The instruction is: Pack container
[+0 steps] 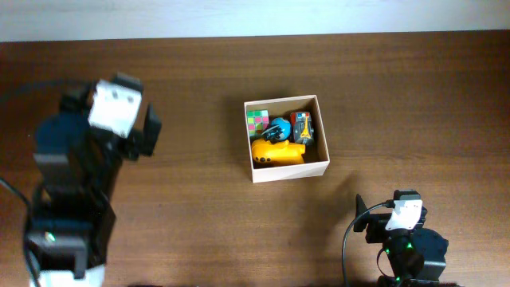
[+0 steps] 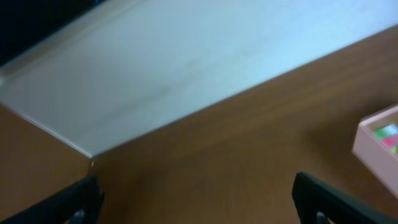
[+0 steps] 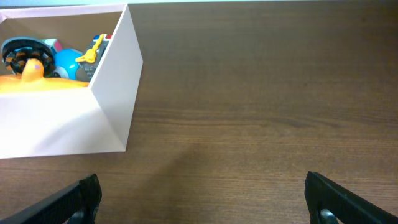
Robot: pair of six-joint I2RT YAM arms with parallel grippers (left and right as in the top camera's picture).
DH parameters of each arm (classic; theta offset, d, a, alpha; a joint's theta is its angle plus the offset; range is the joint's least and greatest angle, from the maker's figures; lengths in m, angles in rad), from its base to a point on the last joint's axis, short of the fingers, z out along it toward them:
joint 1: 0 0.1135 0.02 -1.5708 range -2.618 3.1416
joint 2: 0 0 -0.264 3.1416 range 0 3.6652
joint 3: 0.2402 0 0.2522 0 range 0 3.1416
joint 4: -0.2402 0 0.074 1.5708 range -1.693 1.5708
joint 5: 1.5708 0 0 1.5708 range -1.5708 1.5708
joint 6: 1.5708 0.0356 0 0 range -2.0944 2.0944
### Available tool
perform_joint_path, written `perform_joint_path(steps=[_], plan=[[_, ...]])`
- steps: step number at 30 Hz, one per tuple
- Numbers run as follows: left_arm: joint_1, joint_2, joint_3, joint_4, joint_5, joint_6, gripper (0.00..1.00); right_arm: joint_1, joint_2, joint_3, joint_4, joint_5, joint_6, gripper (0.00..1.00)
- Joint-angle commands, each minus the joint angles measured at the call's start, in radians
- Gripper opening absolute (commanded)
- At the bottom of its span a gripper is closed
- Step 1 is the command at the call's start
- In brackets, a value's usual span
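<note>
Left gripper gapes wide, holding nothing, at the left of the table. Right gripper, equally wide and empty, sits near right. Between them the container holds toys; both arms stand clear, probably because packing looks finished.

A: table?
B: Wood, brown, grain visible, smooth, low sheen.
A: container?
B: Cardboard. Pale walls are matt and smooth. Tan inside, also matt.
A: Stuff in it?
B: yellow toy and blue toy are glossy plastic. cube is plastic, finish unclear.
A: pale strip past the table edge?
B: Smooth, matt, material can't tell.
</note>
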Motion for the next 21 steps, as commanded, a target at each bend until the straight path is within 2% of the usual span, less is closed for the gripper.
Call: perform_joint_path(steps=[1,7,15,21], plan=[[0.005,-0.12,-0.169,0.051,-0.079,-0.058,0.99,-0.008,-0.012,-0.007,0.0,-0.009,0.005,0.99],[0.006,-0.298,-0.48,0.181,-0.069,-0.206,0.99,-0.008,-0.012,-0.007,0.0,-0.009,0.005,0.99],[0.006,-0.534,-0.84,0.437,-0.035,-0.227,0.99,-0.008,-0.012,-0.007,0.0,-0.009,0.005,0.99],[0.006,-0.683,-1.061,0.518,-0.036,-0.311,0.99,-0.008,-0.012,-0.007,0.0,-0.009,0.005,0.99]])
